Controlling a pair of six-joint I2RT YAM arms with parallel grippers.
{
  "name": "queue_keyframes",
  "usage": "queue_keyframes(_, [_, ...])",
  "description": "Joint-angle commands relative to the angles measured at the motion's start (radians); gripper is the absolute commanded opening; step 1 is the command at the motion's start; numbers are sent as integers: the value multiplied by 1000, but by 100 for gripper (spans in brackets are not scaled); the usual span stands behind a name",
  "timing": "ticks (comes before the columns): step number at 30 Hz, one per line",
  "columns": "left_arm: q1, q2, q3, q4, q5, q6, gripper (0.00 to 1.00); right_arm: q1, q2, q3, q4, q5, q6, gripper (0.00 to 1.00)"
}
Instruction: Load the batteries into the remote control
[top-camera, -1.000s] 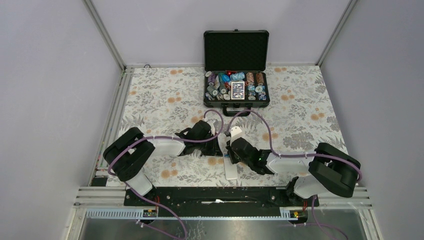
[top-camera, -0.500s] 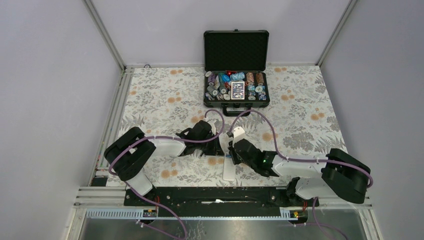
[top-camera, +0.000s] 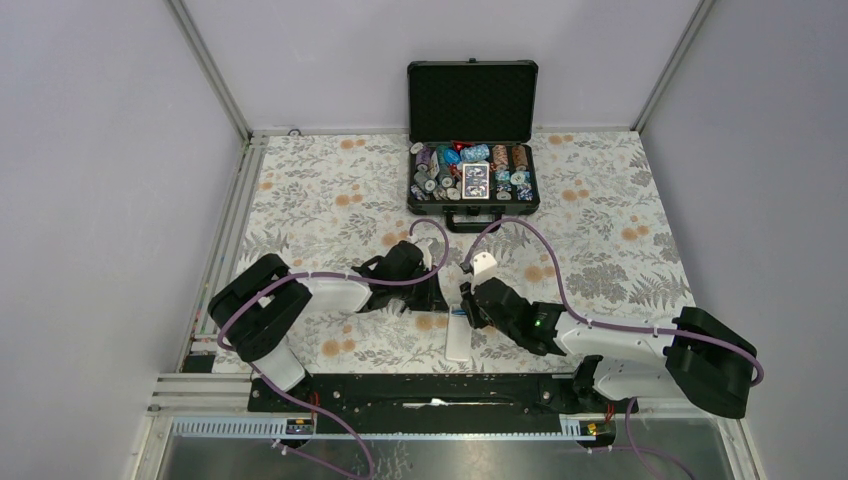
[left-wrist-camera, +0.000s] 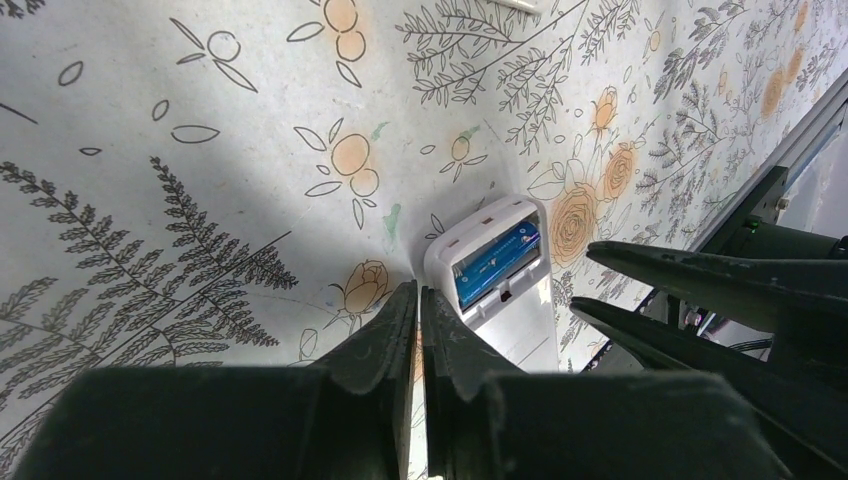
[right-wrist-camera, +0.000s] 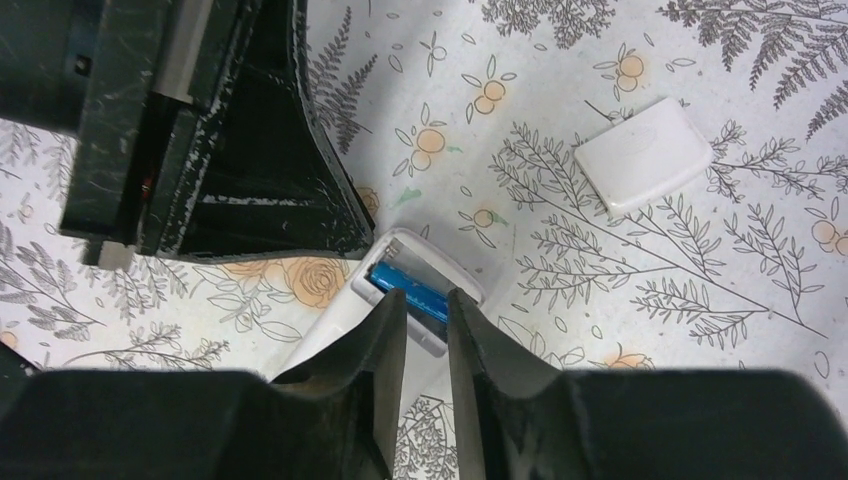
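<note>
Blue battery (left-wrist-camera: 497, 263) is sitting in the open compartment at the far end of the remote control (top-camera: 459, 343), which lies back-up on the floral tablecloth (top-camera: 330, 190) right between my two arms. So I'd call at least one cell loaded. I honestly can't tell from either wrist view whether the second one is in beside it or hidden under the fingers, because I only make out one clear blue body.

Left gripper (left-wrist-camera: 417, 290) has its fingers pressed together with nothing in them, tips resting just beside the compartment end of the remote. Right gripper (right-wrist-camera: 425, 300) hangs directly over the compartment with its fingers a narrow slit apart. I see only the remote through the gap, so it isn't clamped on anything as far as I can see.

The white battery cover (right-wrist-camera: 643, 152) lies flat on the cloth by itself, apart from the remote. My guess at what's left: confirm or seat the second cell, press both down flush, then fetch that cover and slide it back on.

As for writing, there's some pale print along the battery's side in the left wrist view, but it's too small and blurry to read, so no brand from me. The black chip case (top-camera: 470, 100) at the back is open, and nothing there is legible either.
</note>
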Motion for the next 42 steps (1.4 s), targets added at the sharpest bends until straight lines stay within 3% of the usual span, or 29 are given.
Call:
queue_keyframes(1, [-5, -19, -4, 33, -1, 9, 10, 7, 1, -2, -31, 10, 14, 32])
queue_keyframes(8, [-5, -6, 23, 27, 15, 19, 14, 6, -8, 6, -71, -44, -4, 37])
queue_keyframes(24, [-75, 95, 199, -90, 33, 71, 21, -15, -120, -1, -240, 26, 65, 40])
queue_keyframes(36, [-76, -70, 160, -225, -167, 122, 24, -39, -70, 13, -251, -4, 81, 32])
queue_keyframes(42, [-76, -115, 135, -251, -199, 136, 25, -43, -22, 38, -250, -24, 65, 26])
